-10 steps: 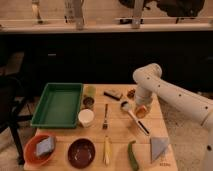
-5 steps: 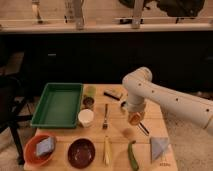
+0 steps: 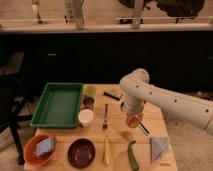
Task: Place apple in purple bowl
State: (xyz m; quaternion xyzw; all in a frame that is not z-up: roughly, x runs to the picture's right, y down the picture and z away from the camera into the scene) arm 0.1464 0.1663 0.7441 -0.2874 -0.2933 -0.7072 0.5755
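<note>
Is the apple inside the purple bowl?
No, the gripper holds the apple above the table, apart from the purple bowl near the front edge.

No text to call here: not a label, brand or number reads on the table (image 3: 118,139) or anything on it. The tool (image 3: 132,119) hangs over the table's right half, clamped on the apple (image 3: 133,122).

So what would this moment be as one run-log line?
gripper: right of white cup, holding apple | purple bowl: no apple yet
</note>
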